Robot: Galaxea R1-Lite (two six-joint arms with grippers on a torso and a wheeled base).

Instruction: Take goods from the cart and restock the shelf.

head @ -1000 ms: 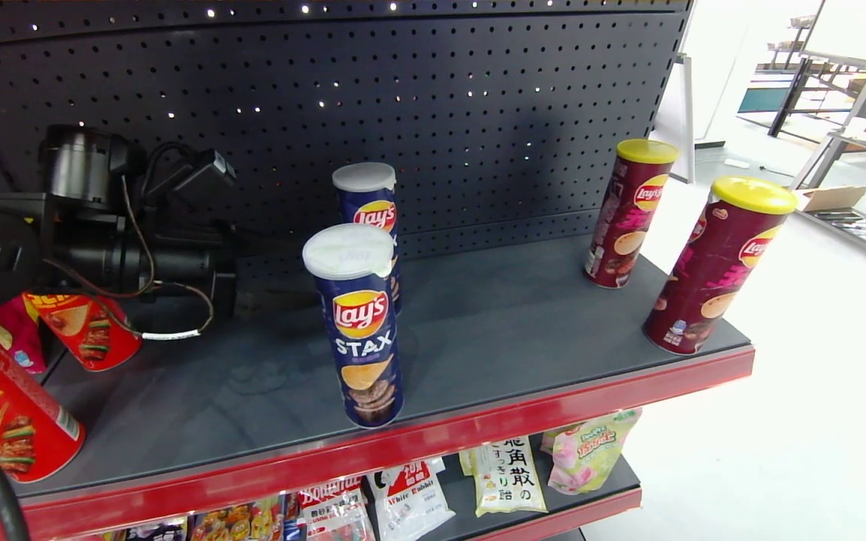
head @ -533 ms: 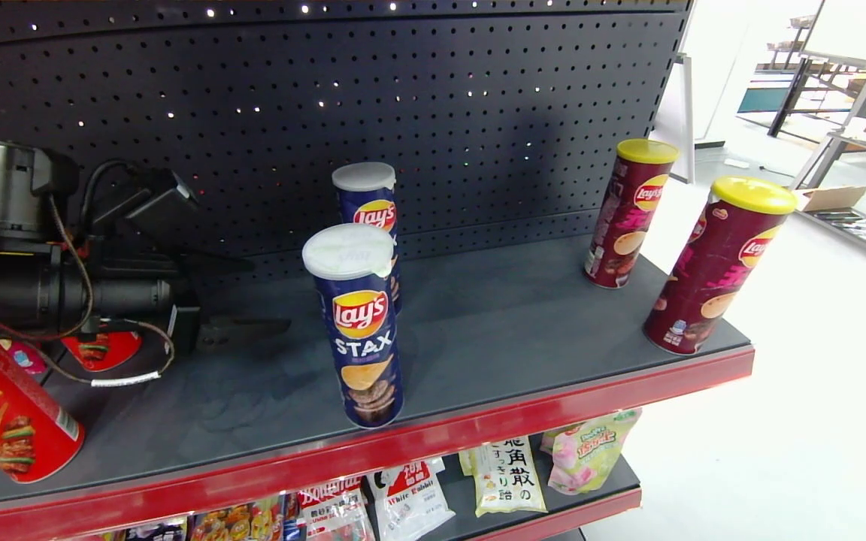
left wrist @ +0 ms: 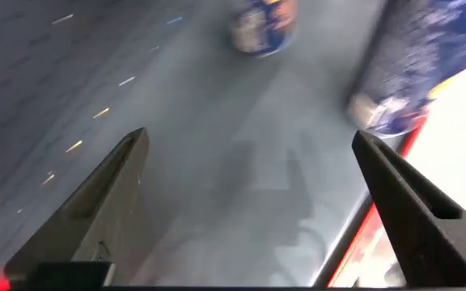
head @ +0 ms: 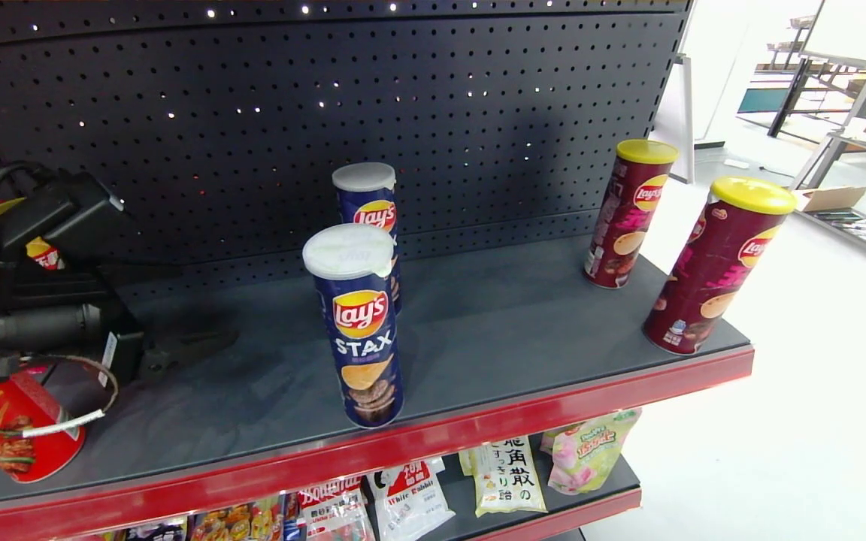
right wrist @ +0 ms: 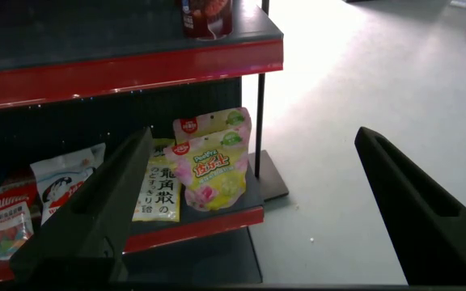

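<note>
Two blue chip cans stand mid-shelf, one at the front [head: 358, 330] and one behind it [head: 367, 214]. Two maroon cans with yellow lids [head: 632, 214] [head: 715, 267] stand at the right end of the dark shelf [head: 493, 330]. A red can [head: 8, 432] stands at the front left, partly behind my left arm's cable. My left gripper [head: 189, 344] hovers low over the shelf, left of the blue cans, open and holding nothing; its wrist view [left wrist: 253, 218] looks past the wide-apart fingers to both blue cans [left wrist: 261, 24] [left wrist: 403, 65]. My right gripper [right wrist: 257, 210] is open and holding nothing, off the shelf's right end.
A red lip [head: 403, 451] runs along the shelf front, with a perforated back panel [head: 328, 113] behind. The lower shelf holds several snack bags [head: 508, 473] [right wrist: 213, 158]. Bare shelf lies between the blue and maroon cans. Open floor [head: 816, 376] is to the right.
My left arm has drawn back to the left, away from the blue cans, its gripper holding nothing. The cans have not moved.
</note>
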